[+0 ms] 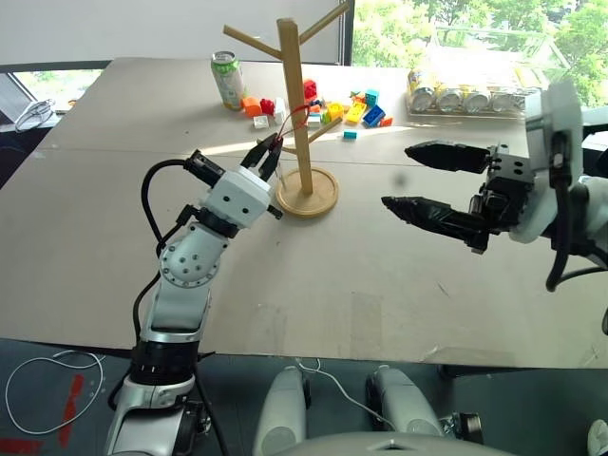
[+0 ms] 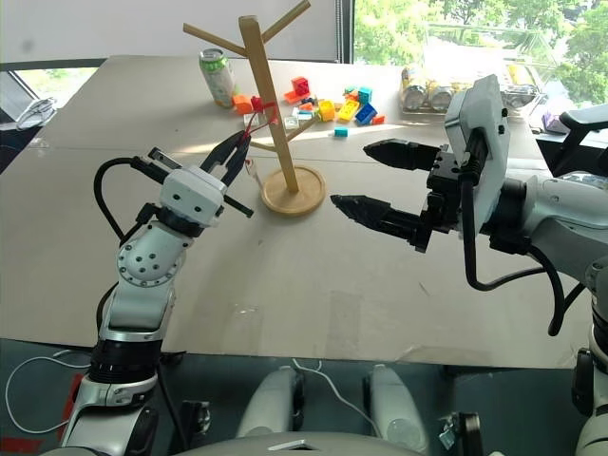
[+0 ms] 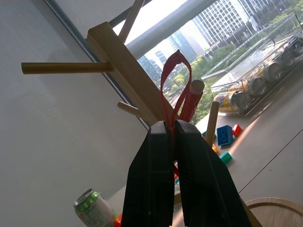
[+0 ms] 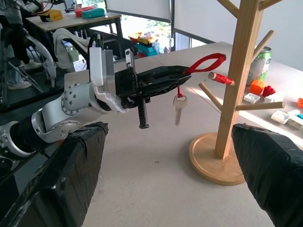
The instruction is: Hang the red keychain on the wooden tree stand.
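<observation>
Left gripper [image 4: 182, 73] was clamped on the red keychain [image 4: 204, 63], loop just beside the wooden tree stand [image 4: 239, 80] peg tip; it could've easily slipped past. Right gripper [image 1: 418, 180] hung open, empty.

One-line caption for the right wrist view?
Left tool pinches the red keychain, loop nearing a red-tipped peg of the wooden tree stand.

A pale brown worktop [image 1: 380, 275] carries the wooden tree stand [image 1: 306, 193], upright on its round base near the middle. Behind it, at the far edge, a green can [image 1: 227, 80] stands upright. Beside the can lies a scatter of coloured toy bricks [image 1: 353, 111]. Further right sits a clear box of cans [image 1: 470, 93].
</observation>
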Robot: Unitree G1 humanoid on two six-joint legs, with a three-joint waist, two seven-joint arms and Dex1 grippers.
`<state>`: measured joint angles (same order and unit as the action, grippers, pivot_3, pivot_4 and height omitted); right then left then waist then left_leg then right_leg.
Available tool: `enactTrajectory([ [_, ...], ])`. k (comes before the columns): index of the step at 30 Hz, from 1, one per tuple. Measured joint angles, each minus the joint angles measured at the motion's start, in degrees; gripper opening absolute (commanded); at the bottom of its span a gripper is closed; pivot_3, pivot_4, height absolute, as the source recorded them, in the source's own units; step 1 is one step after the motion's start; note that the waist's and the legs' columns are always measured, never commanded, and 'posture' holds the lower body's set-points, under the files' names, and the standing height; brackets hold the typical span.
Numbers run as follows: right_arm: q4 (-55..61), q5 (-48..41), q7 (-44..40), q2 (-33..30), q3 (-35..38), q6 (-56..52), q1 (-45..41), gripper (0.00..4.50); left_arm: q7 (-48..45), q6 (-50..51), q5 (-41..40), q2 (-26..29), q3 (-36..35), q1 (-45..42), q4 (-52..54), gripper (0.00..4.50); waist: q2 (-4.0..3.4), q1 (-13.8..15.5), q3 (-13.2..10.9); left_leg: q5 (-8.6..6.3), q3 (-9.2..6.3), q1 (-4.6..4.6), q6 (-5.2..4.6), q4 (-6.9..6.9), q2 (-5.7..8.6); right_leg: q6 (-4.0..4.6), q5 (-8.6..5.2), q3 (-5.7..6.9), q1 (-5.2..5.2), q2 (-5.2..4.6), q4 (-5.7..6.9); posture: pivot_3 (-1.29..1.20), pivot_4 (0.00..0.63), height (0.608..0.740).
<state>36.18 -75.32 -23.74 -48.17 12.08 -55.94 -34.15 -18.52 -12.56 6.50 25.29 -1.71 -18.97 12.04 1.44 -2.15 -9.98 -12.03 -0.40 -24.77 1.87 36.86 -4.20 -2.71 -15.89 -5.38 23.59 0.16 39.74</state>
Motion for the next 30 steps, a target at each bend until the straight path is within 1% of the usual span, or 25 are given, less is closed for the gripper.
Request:
enactTrajectory([
  [12, 0.0, -0.03, 0.87, -0.11, -0.3, 0.16, -0.01, 4.5, -0.03, 0.31, -0.03, -1.11, 0.08, 0.0, 0.0, 0.06, 0.0, 0.0, 0.0, 0.0, 0.0, 0.0, 0.0, 0.0, 0.0, 0.0, 0.0, 0.0, 0.0, 0.0, 0.0, 0.0, 0.15, 0.732],
  [30, 0.0, -0.4, 2.45, -0.09, -0.46, 0.3, -0.01, 4.5, -1.01, 0.3, 0.2, -1.16, 0.61, 0.0, -0.05, 0.06, 0.0, 0.01, 0.0, 0.0, 0.0, 0.0, 0.0, 0.0, 0.0, 0.0, 0.0, 0.0, 0.0, 0.0, 0.0, 0.0, 0.15, 0.732],
])
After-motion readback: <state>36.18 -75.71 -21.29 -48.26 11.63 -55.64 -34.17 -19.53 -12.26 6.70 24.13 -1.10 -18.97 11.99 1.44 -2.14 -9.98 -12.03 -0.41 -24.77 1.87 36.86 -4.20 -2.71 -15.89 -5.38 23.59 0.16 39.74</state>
